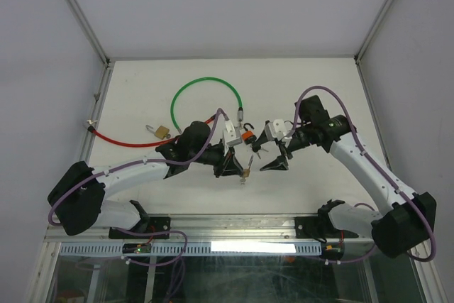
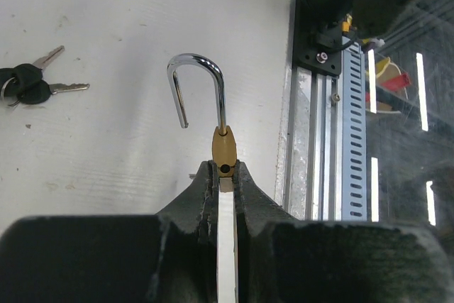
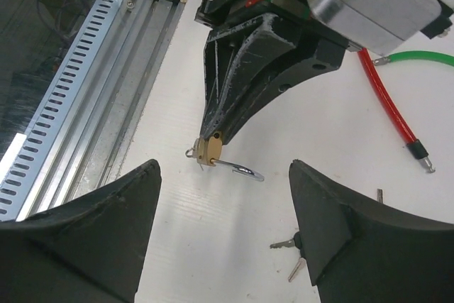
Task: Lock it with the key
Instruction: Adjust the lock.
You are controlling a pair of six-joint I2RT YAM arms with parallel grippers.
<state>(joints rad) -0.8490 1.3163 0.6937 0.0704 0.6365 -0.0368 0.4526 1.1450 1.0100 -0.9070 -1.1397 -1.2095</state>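
Left wrist view: the left gripper (image 2: 225,179) has its two black fingers pressed together on the body of a small brass padlock (image 2: 225,151), pinching it by its lower end. The padlock's curved steel shackle (image 2: 196,79) points away from the claw. The shackle stands open, its long leg seated in the body and its short leg hanging free. To one side, on the white table (image 2: 128,26), lies a bunch of silver keys with black heads (image 2: 30,87), apart from the padlock and touched by nothing. A slotted aluminium rail (image 2: 320,147) runs along the table's near edge. In the right wrist view the right gripper (image 3: 223,228) has its dark fingers spread wide with nothing between them. It faces the held padlock, and the keys rest on the table just beside one fingertip. The shackle does not touch the tabletop. From the top external view the two claws meet near the middle of the table. Behind them lie a looped green cable (image 1: 204,84), a red cable (image 1: 120,141), a second brass padlock (image 1: 162,132) and an orange lock (image 1: 246,133).
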